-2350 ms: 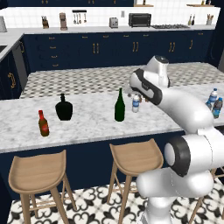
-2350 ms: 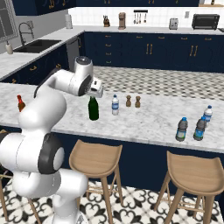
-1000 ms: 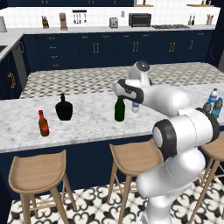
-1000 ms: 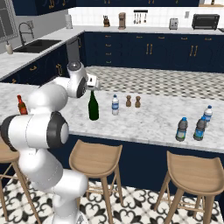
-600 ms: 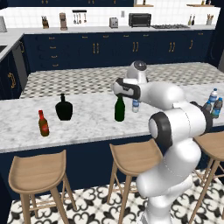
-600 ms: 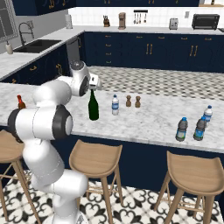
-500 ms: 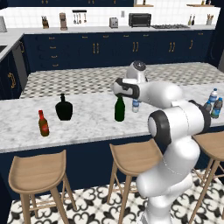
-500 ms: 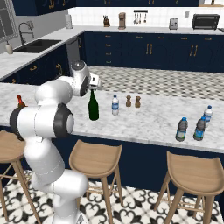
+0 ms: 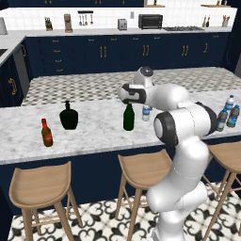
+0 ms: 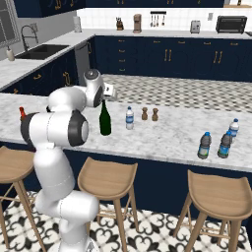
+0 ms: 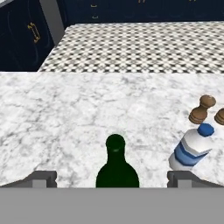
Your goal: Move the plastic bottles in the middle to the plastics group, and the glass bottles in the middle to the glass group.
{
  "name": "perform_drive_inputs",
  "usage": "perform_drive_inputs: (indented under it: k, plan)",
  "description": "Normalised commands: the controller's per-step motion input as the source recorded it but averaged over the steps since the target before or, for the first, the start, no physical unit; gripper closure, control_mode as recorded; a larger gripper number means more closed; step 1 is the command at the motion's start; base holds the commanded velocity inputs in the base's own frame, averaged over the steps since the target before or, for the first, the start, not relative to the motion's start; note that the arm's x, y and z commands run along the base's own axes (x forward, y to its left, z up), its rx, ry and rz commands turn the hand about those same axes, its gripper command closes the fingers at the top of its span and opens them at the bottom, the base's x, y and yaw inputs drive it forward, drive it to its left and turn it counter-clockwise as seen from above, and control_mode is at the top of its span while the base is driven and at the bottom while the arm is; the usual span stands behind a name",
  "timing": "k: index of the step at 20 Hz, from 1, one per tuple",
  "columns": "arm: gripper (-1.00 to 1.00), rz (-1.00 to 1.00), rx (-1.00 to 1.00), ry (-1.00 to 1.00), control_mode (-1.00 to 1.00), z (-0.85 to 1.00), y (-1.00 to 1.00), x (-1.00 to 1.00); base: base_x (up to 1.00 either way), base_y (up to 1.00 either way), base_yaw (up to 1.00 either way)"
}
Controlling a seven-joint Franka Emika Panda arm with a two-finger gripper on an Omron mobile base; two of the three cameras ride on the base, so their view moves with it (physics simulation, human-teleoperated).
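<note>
**Claw wide open over green bottle neck**

Claw (image 11: 112, 177) stands fully open and grips nothing; its two dark fingertips (image 11: 40, 178) sit far apart at either side of the hand view, with the green wine bottle (image 11: 116, 166) centred between them, untouched. That view cuts the bottle off below the shoulder, so the body is out of frame. In the left base view the claw (image 9: 128, 94) sits just above the bottle's neck, partly masked by the arm's own wrist; finger gap not readable there.

Green wine bottle (image 9: 128, 117) stands upright mid-surface (image 9: 94, 132). One small plastic bottle (image 10: 129, 118) stands just beside it, with two brown pepper shakers (image 10: 149, 114) near.

Glass group: squat dark bottle (image 9: 68, 116) and red-capped brown bottle (image 9: 46, 133), well apart to the left. In the right base view the arm hides most of these.

Plastics group (image 10: 218, 139) stands at the far right; labels too small to read.
</note>
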Motion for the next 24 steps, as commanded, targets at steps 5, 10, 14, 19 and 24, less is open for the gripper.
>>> perform_drive_inputs:
  k: [5, 10, 14, 19, 24]
  plan:
    - [-1.00, 0.00, 0.00, 0.00, -1.00, -0.03, 0.00, 0.29, 0.00, 0.00, 0.00]
    - [-1.00, 0.00, 0.00, 0.00, -1.00, -0.10, 0.00, 0.19, 0.00, 0.00, 0.00]
    - [-1.00, 0.00, 0.00, 0.00, -1.00, -0.12, 0.00, 0.12, 0.00, 0.00, 0.00]
    - [-1.00, 0.00, 0.00, 0.00, -1.00, -0.13, 0.00, 0.16, 0.00, 0.00, 0.00]
    - [-1.00, 0.00, 0.00, 0.00, -1.00, -0.05, 0.00, 0.10, 0.00, 0.00, 0.00]
